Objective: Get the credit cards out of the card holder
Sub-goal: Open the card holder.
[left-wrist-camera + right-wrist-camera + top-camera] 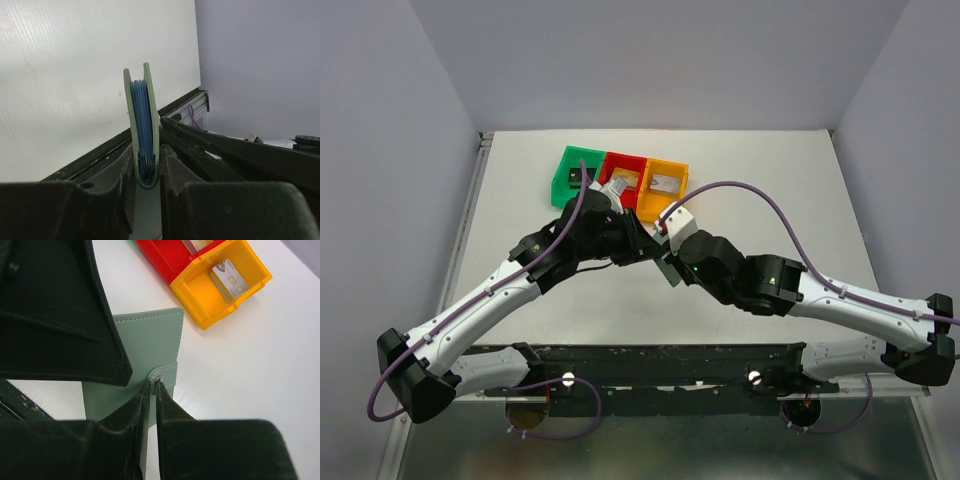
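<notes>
Evidently light and fairly stiff, the card holder (142, 115) sits folded shut between the two arms. The left gripper (146, 167) clamps its spine, and the right gripper (153, 390) pinches the side tab (169, 372), probably the best place to pull it open.
</notes>
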Robot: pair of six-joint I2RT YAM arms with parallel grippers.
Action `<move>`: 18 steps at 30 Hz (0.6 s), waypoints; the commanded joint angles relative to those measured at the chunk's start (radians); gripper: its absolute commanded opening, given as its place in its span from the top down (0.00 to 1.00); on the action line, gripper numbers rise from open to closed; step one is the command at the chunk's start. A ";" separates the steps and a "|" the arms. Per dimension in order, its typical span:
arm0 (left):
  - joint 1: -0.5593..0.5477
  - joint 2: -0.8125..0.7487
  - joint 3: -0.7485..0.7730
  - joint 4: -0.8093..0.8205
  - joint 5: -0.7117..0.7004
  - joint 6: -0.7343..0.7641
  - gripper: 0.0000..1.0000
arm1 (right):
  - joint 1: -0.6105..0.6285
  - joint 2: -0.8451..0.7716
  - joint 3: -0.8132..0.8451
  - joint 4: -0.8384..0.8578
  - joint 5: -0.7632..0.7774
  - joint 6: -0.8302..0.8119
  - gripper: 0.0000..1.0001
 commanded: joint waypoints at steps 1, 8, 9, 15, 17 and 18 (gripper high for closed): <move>-0.003 -0.026 0.007 0.058 0.092 -0.004 1.00 | -0.002 0.023 0.017 -0.064 0.071 0.014 0.88; -0.004 -0.033 -0.004 0.064 0.094 -0.003 1.00 | -0.002 0.026 0.028 -0.079 0.101 0.029 1.00; -0.001 -0.034 -0.004 0.064 0.095 -0.001 1.00 | 0.000 0.026 0.028 -0.079 0.107 0.031 1.00; -0.001 -0.042 -0.013 0.064 0.094 -0.001 1.00 | 0.000 0.019 0.031 -0.084 0.141 0.041 1.00; -0.001 -0.045 -0.016 0.065 0.095 -0.001 1.00 | 0.000 0.016 0.033 -0.085 0.158 0.046 1.00; -0.001 -0.046 -0.016 0.066 0.094 -0.001 1.00 | 0.000 0.014 0.033 -0.088 0.164 0.048 1.00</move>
